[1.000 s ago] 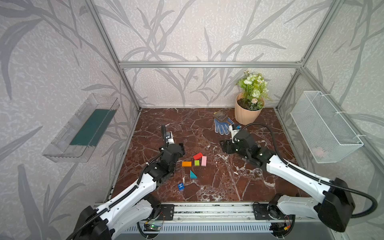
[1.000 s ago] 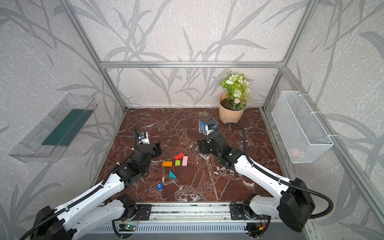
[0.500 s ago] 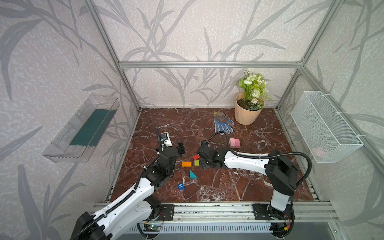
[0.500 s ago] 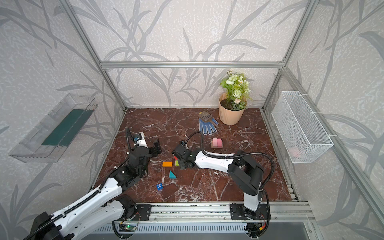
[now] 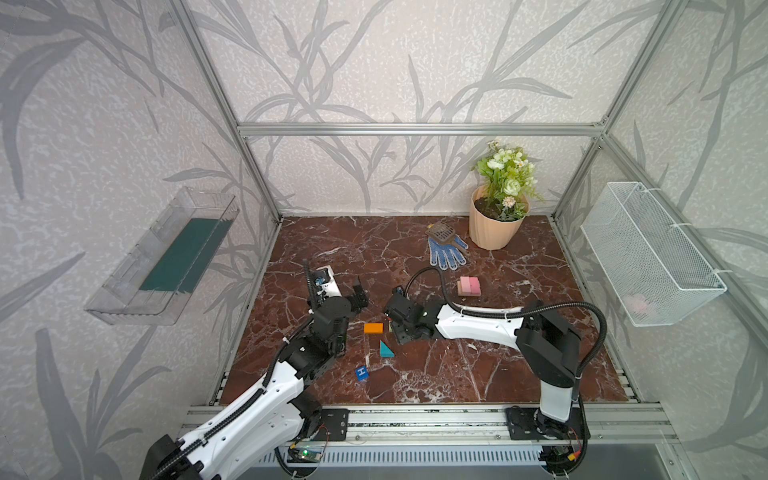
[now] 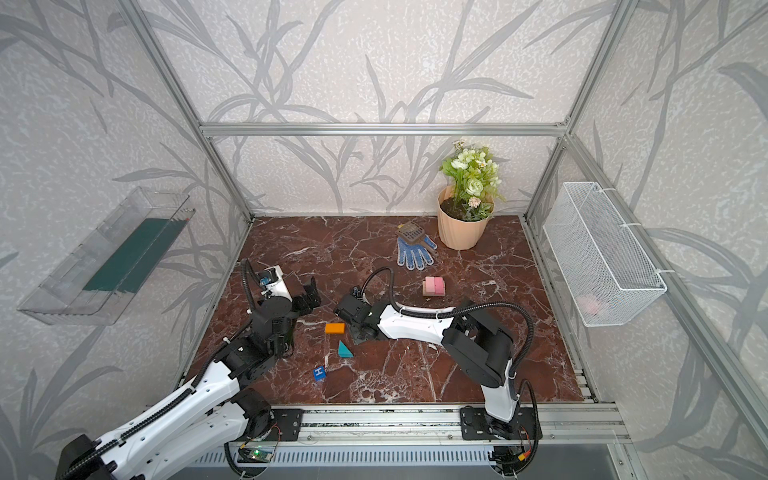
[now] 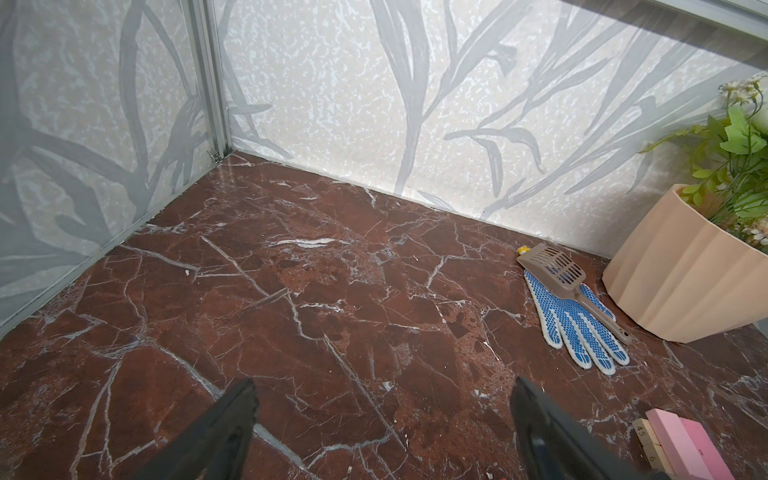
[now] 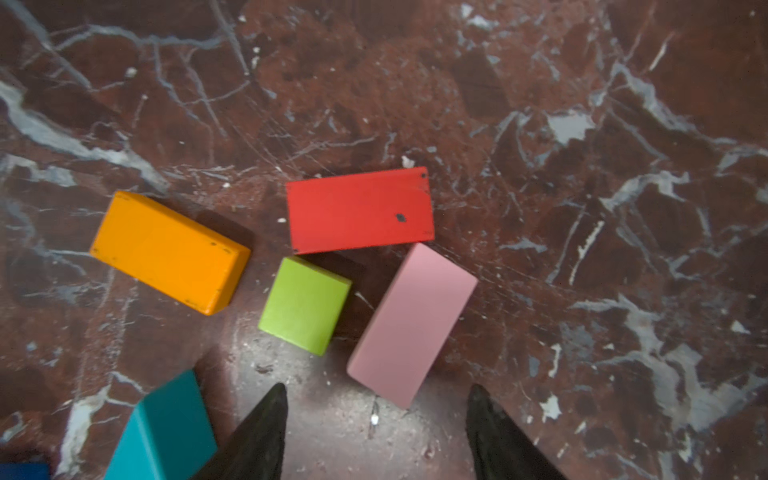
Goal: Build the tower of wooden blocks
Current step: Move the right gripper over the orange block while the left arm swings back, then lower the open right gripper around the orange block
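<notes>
Both arms wear glossy white shells on their long links and matte black housings at the joints. The left arm [image 5: 266, 415] shows a row of small dark screw holes and a black ribbed cable [image 5: 271, 370] along its side; the right arm [image 5: 478, 324] has a black corrugated hose [image 5: 582, 304] arching above it. The left hand [image 7: 384, 415] and right hand [image 8: 376, 411] end in black tapered fingers [image 8: 262, 436].

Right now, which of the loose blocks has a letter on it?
The blue cube, marked with a white H, lying apart from the rest; the orange block and teal wedge are plain.
</notes>
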You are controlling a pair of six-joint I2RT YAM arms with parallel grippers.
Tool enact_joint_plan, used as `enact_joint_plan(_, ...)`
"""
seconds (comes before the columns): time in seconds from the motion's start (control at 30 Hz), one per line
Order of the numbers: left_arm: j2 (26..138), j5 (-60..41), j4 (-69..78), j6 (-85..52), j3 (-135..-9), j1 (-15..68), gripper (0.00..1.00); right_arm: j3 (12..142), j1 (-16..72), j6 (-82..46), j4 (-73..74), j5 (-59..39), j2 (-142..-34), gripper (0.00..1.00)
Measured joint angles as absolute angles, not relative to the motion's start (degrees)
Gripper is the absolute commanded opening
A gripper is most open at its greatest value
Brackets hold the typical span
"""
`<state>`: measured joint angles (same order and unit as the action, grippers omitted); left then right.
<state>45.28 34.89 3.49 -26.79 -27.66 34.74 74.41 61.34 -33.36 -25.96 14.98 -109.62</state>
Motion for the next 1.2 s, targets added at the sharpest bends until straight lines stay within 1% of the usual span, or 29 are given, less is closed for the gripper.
enact_joint_plan(0.17, 44.7, 40.4, 1.2, -30.8, -27.4, 33.6, 0.98, 77.4, 63.3, -29.5, -24.3, 14.0, -110.5, 0.66)
enact_joint_plan(0.27, 43.7, 41.0, -0.4, -33.9, -26.3, 29.5, 0.98, 80.9, 63.7, -27.0, -23.2, 12.2, -112.8, 0.66)
enact_joint_plan(0.37, 42.9, 40.8, -2.7, -36.8, -25.4, 25.6, 0.97, 84.5, 63.8, -25.5, -22.7, 10.9, -115.7, 0.70)
enact_joint_plan(0.43, 42.3, 41.0, -4.0, -38.3, -25.3, 24.5, 0.97, 86.5, 63.8, -24.9, -22.6, 10.0, -117.6, 0.71)
enact_joint_plan(0.53, 40.3, 41.1, -4.7, -39.5, -24.8, 24.2, 0.97, 89.8, 63.8, -24.1, -22.8, 9.0, -121.1, 0.71)
enact_joint_plan(0.6, 38.5, 41.1, -4.7, -39.9, -23.9, 24.2, 0.97, 92.6, 63.8, -23.7, -23.6, 8.7, -123.9, 0.76)
enact_joint_plan(0.7, 36.7, 41.1, -4.5, -40.1, -22.9, 24.2, 0.97, 95.8, 63.8, -23.8, -25.7, 9.0, -126.9, 0.79)
enact_joint_plan(0.97, 36.1, 40.8, -4.3, -40.1, -22.3, 24.1, 0.97, 97.0, 64.5, -28.0, -29.6, 11.2, -127.8, 0.85)
enact_joint_plan(1.2, 36.8, 40.1, -4.3, -40.1, -22.3, 24.1, 0.96, 98.1, 67.1, -30.9, -30.2, 10.9, -128.4, 0.85)
